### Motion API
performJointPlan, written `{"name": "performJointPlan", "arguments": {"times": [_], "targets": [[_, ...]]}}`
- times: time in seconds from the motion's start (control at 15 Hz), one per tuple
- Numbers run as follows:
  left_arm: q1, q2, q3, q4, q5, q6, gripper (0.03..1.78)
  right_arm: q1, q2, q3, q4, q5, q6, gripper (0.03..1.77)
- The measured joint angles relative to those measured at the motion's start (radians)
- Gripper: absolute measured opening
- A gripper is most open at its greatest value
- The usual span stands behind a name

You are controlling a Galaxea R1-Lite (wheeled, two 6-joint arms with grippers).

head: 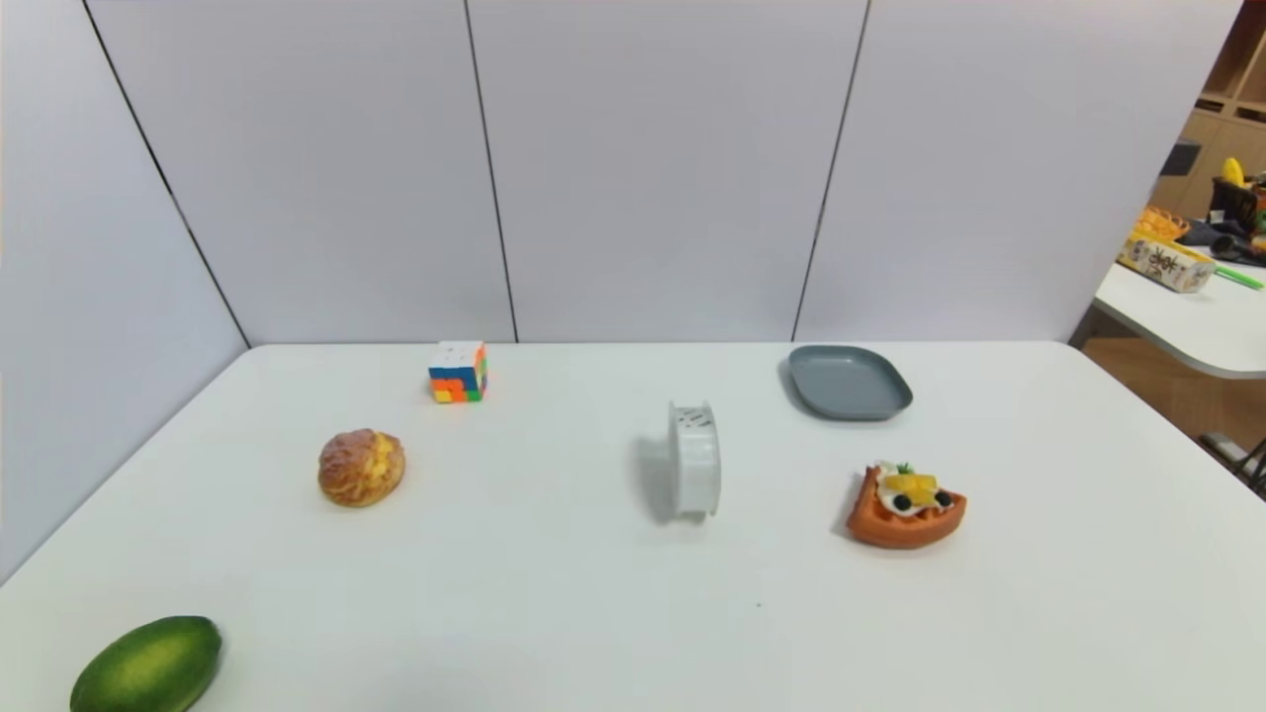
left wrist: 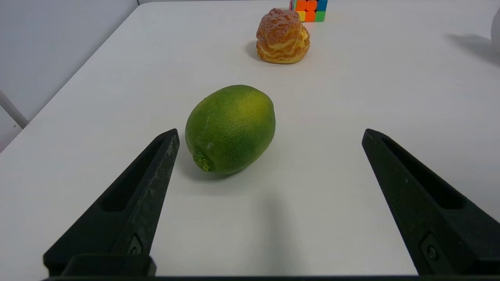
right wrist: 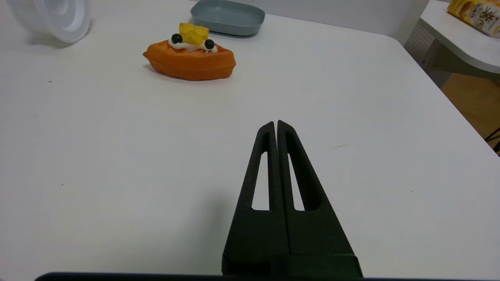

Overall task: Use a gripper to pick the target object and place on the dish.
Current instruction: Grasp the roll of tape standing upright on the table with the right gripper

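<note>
White roll [head: 695,460] stands on edge mid worktop [head: 554,593], betw. bun [head: 361,468] & waffle [head: 905,506]; dish [head: 851,383] is behind waffle, nr. back edge, w/ nothing on it. L gripper [left wrist: 270,134] is above worktop nr. green fruit [left wrist: 230,129], fingers wide apart, holding nothing. R gripper [right wrist: 275,121] is over worktop's R side, fingers together, empty.
</note>
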Motion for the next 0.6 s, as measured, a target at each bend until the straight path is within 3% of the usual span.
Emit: {"name": "performJointPlan", "arguments": {"times": [0.6], "targets": [[0.0,0.0,0.0,0.0,0.0,0.0,1.69,0.0,0.0,0.0,-0.001,-0.001,0.0,0.05]]}}
